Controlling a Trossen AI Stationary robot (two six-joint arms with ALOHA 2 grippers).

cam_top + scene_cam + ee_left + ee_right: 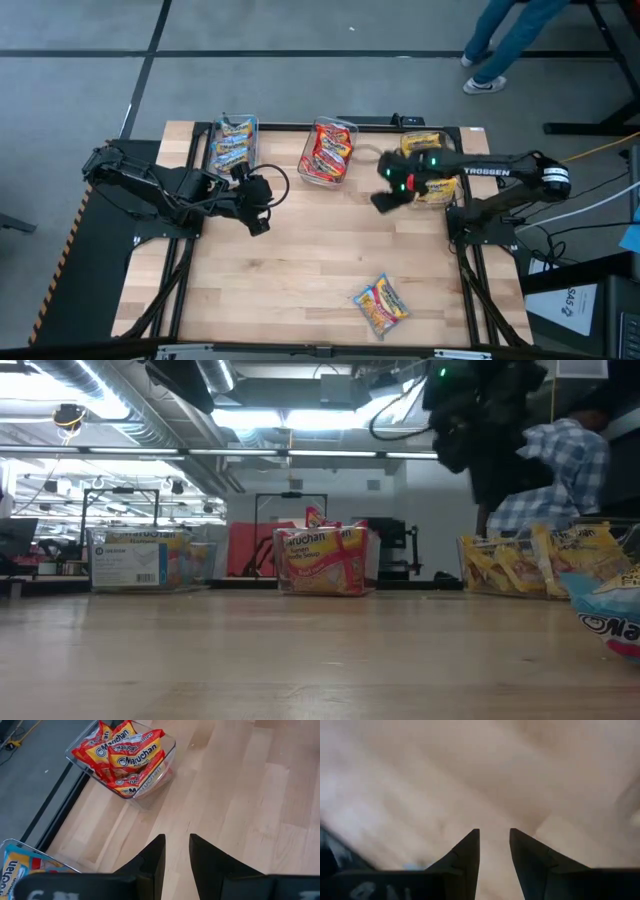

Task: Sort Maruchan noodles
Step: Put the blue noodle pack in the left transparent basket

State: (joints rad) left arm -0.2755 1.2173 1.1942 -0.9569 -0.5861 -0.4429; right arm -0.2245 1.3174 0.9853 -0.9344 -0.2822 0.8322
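One loose Maruchan packet (382,304) lies flat on the wooden table near its front edge; in the low view it shows light blue at the right (612,610). Three clear bins stand along the far edge: blue packets (233,142), red packets (328,152) (122,757) and yellow packets (430,165) (530,565). My left gripper (262,215) (176,836) hovers open over bare wood in front of the blue bin. My right gripper (385,200) (494,830) hangs open above the table between the red and yellow bins. Neither has anything between its fingers.
Bare wood (320,260) spreads between the bins and the loose packet. Black frame rails (185,270) run along the table's sides. A person in a plaid shirt (560,470) stands beyond the far edge, and legs (500,50) show on the floor there.
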